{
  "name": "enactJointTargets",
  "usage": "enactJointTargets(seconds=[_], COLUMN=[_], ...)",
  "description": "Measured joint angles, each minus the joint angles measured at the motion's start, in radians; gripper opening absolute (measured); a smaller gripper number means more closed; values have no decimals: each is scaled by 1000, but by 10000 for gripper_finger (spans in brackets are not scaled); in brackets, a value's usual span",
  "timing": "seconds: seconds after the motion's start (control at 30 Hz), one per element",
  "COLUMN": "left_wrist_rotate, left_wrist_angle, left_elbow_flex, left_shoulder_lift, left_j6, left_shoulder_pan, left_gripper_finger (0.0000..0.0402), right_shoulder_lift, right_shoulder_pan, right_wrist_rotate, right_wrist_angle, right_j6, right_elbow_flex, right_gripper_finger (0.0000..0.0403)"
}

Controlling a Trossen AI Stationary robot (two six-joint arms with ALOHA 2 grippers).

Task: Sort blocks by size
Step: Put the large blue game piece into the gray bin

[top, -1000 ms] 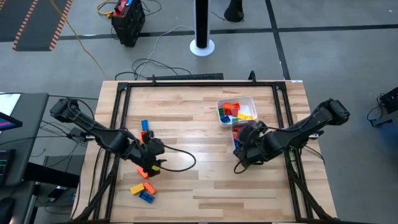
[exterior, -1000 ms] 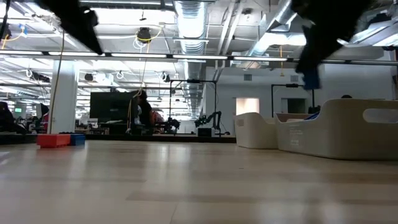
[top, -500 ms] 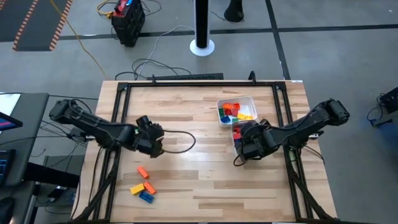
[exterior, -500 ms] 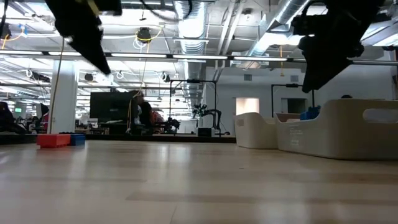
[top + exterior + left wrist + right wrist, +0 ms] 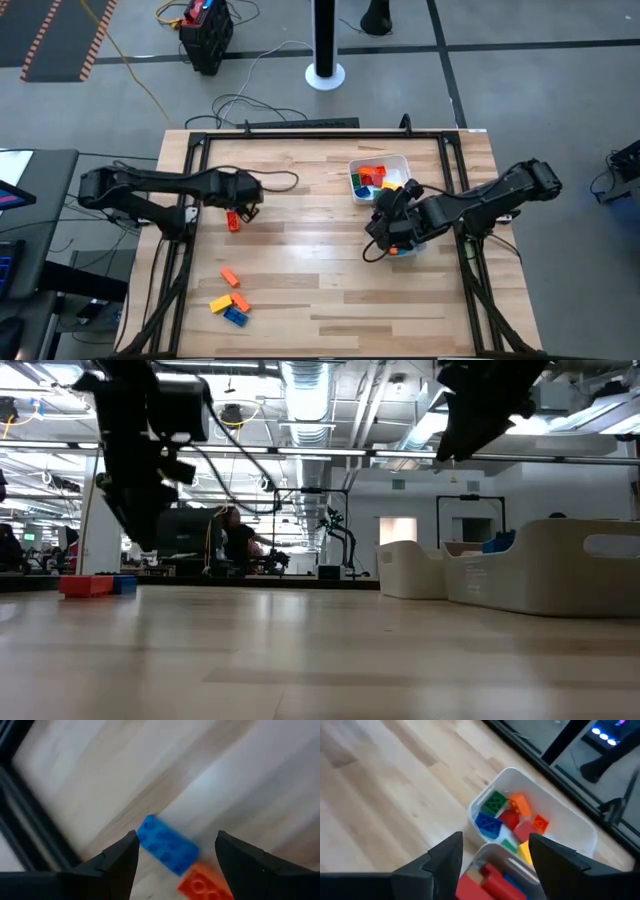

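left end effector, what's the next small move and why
Probably lower straight down and close on the blue block. The left end effector is open with the block lying between its fingers on the table, an orange block touching its end, so a careful descent should catch the blue one alone.

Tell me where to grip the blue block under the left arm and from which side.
Grip the blue block across its two long sides, coming straight down. It lies flat, studs up, between the open left tool's fingers; an orange block sits at one end, so end-on is likely blocked.
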State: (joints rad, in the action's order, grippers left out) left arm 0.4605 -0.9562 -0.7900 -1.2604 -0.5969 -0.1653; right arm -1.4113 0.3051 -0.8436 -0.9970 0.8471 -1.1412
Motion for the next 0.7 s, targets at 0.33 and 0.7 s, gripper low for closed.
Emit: enactJointTargets(seconds=[0.33,0.7], left_wrist_rotate=[-99,-253], left_wrist_angle=[40,341], left_elbow_flex=[132,160], left_shoulder_lift=[1,0], left_j6=[6,128], left_shoulder_pan=[-143,-188], left_gripper_finger=[251,251], right_shoulder_lift=[0,0], right_shoulder_pan=[37,37], right_wrist_rotate=[-1,-3], right_wrist_angle=[12,17], right_j6=[-36,-38], right_elbow_flex=[0,0], right_gripper_finger=[255,255])
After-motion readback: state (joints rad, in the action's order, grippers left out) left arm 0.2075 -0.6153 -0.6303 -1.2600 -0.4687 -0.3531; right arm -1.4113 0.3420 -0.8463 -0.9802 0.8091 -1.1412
